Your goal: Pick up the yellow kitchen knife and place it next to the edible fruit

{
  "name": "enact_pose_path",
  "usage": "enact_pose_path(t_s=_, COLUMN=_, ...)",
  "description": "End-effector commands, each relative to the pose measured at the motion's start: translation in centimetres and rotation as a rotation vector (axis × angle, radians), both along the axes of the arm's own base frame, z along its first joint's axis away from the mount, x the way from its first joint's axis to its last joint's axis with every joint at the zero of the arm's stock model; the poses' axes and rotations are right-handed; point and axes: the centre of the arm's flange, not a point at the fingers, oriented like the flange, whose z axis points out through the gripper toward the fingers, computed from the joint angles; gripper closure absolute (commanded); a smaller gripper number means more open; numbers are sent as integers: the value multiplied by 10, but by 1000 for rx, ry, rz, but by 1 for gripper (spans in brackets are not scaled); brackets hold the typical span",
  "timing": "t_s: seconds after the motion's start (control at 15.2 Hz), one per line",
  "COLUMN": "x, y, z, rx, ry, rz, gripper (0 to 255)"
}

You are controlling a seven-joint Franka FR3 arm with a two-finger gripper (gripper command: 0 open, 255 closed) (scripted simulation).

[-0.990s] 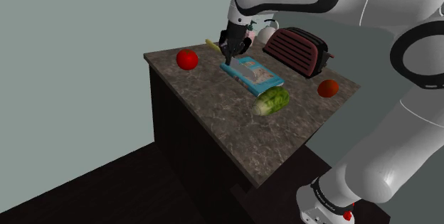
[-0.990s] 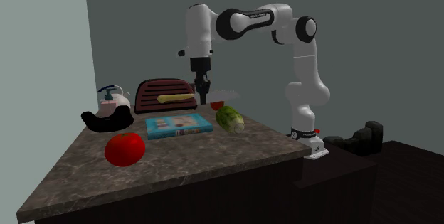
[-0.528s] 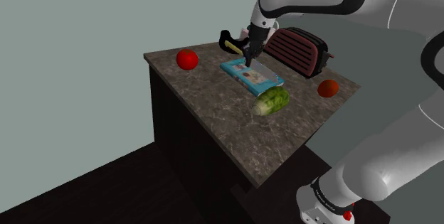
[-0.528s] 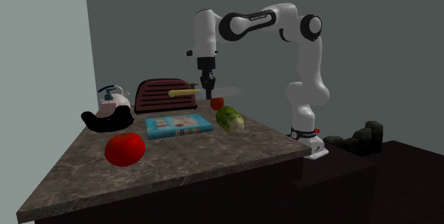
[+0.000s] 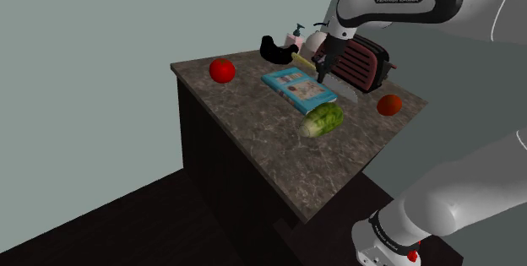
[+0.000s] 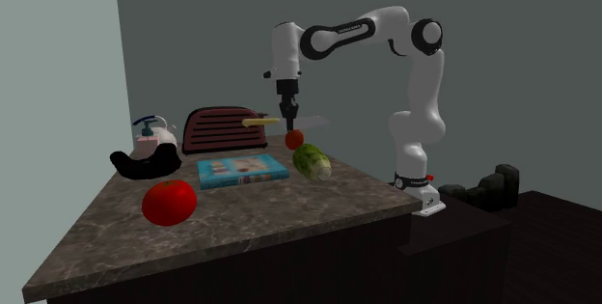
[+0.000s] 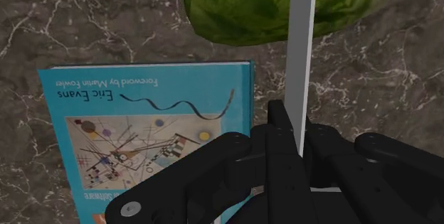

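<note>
counter (image 5: 279, 142) under everything | gripper (image 6: 287, 112) near toaster (image 5: 359, 60), pinched yellow-handled knife (image 6: 259, 121) mid-length, level above counter, long axis crosswise to fingers | small red fruit (image 5: 389, 105) lay toward shoulder view's right, apart

I see soft, dim light in both wide views. The white arm (image 5: 456, 188) is the brightest thing there. The worktop (image 5: 279, 150) is gently lit on top, but its front, at 7 o'clock in the shoulder view, is nearly black, like the floor (image 5: 101, 230). The wrist view is brighter, with pale gleams on the black claw (image 7: 297, 126).
</note>
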Motion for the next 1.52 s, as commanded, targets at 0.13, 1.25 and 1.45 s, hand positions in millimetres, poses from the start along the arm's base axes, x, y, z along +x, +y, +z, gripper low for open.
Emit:
enact_pose_path(t_s=0.13, x=-31, y=-42, z=2, rx=1, ry=0, rz=2, gripper=255)
enact_pose_path(t_s=1.25, x=-155, y=-229, z=2, rx=1, ry=0, rz=2, gripper=255)
enact_pose_path(t_s=1.45, x=-177, y=-262, z=2, rx=1, ry=0, rz=2, gripper=255)
